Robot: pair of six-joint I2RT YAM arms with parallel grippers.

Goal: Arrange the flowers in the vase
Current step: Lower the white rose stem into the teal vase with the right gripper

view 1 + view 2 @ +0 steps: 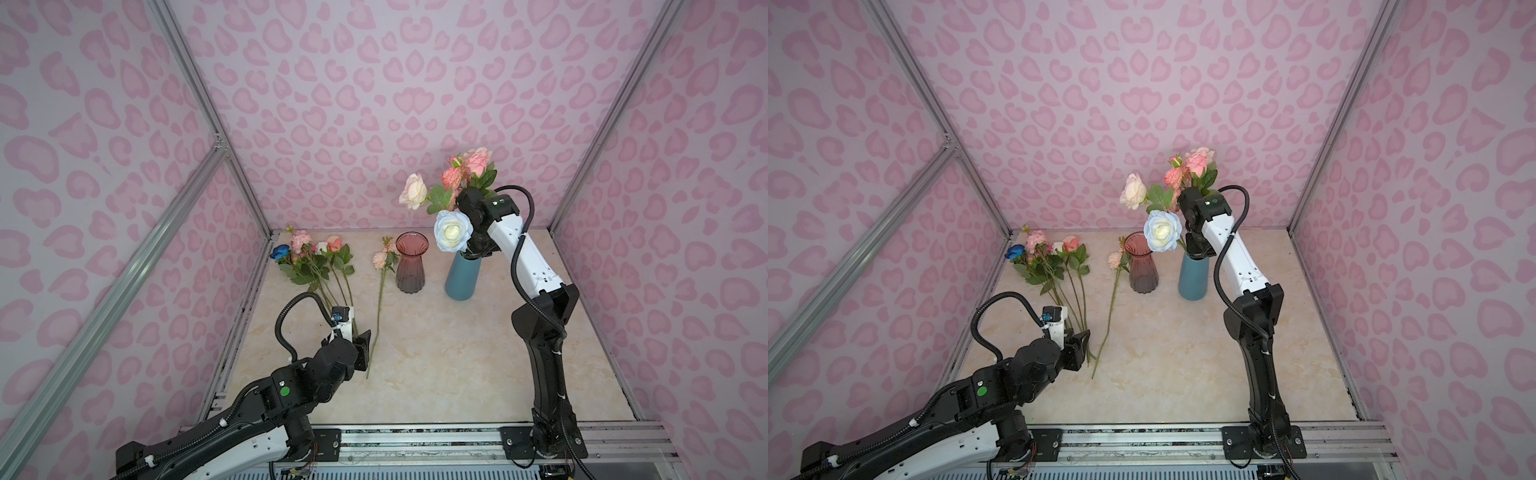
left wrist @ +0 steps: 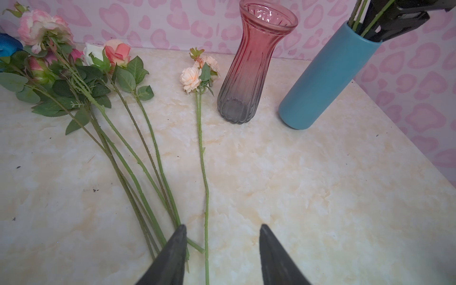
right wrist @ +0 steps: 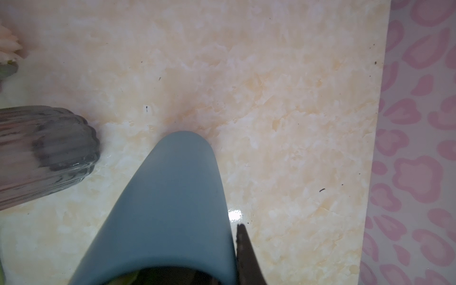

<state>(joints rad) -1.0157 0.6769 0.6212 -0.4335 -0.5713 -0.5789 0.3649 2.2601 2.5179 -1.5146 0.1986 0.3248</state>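
- At ten o'clock, loose flowers point(image 1: 316, 259) lying flat (pink, peach, cream, dark blue).
- At one o'clock, standing flowers point(image 1: 453, 230) in blue vase point(image 1: 461, 278).
- left gripper point(image 2: 222, 230) half open and empty above the table.
- right gripper point(image 2: 387, 30) closed at vase mouth.

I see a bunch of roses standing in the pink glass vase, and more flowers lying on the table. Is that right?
Not quite. The standing roses are in the blue vase, as both top views show. The pink glass vase is empty, which the left wrist view makes plain. More flowers do lie on the table.
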